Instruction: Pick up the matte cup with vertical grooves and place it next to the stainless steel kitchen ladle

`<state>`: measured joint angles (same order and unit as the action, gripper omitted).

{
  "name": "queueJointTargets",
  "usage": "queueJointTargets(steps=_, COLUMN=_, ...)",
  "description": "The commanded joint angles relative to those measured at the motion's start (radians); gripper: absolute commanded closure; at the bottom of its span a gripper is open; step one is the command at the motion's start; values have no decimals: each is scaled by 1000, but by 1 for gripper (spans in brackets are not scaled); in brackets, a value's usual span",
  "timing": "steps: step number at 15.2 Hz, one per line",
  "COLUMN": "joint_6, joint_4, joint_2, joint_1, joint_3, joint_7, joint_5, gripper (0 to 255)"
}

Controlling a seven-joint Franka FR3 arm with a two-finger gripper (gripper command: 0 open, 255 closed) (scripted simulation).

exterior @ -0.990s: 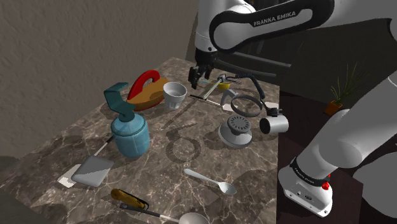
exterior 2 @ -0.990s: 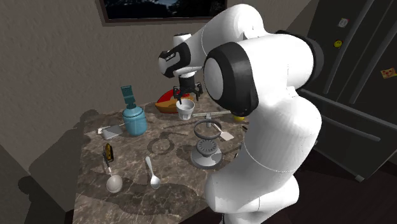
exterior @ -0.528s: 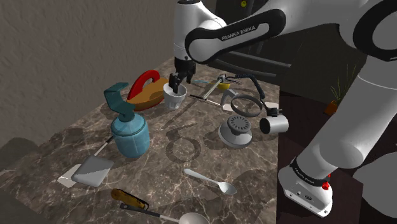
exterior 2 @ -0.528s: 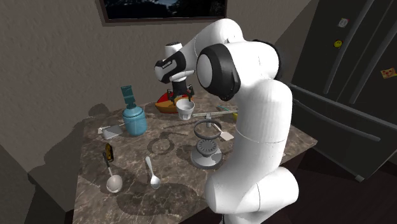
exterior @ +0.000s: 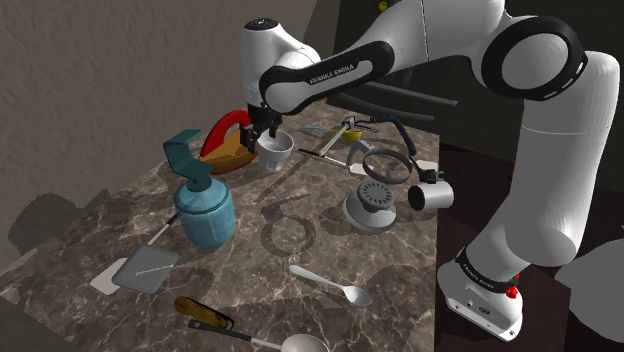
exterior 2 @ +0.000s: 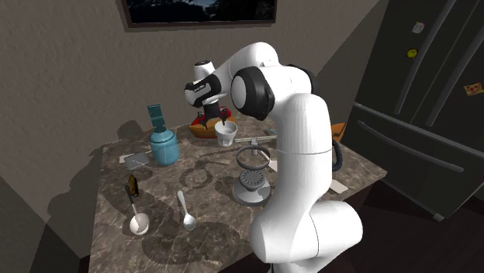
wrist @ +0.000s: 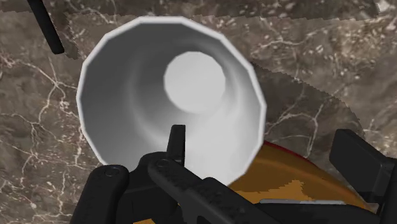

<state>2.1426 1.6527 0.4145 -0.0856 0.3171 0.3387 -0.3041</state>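
step: grasping | pincer (wrist: 267, 149) open, straddling one wall of the white cup (wrist: 184, 83), not yet clamped | next: likely close, lift clear, carry to the ladle (exterior 2: 138, 224) across the table (exterior: 240, 290)

The one text that can be read is the brand FRANKA EMIKA. It runs in white capitals along the dark band (exterior: 335, 72) on the forearm of the arm (exterior: 420, 35), in the shoulder view above the surface's far edge. In the second exterior view the fridge (exterior 2: 434, 132) carries small stickers (exterior 2: 412, 53), yellow and pale, whose marks are too small to read.
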Motion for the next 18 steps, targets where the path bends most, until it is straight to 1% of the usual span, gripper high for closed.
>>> queueJointTargets(steps=1, joint_6=17, joint_4=-2, joint_2=19, joint_1=-1, joint_3=-4, joint_7=3, joint_5=-8, gripper=0)
queueJointTargets(steps=6, joint_6=61, joint_4=10, joint_2=52, joint_1=-3, joint_3=-13, joint_7=12, joint_5=-23, gripper=0)
queueJointTargets(steps=13, joint_6=60, joint_4=9, joint_2=52, joint_1=-3, joint_3=-13, joint_7=12, joint_5=-23, gripper=0)
queueJointTargets(steps=14, joint_6=60, joint_4=9, joint_2=52, joint_1=-3, joint_3=-13, joint_7=12, joint_5=-23, gripper=255)
queueJointTargets(steps=18, joint_6=60, joint_4=9, joint_2=52, joint_1=-3, joint_3=-13, joint_7=12, joint_5=-23, gripper=255)
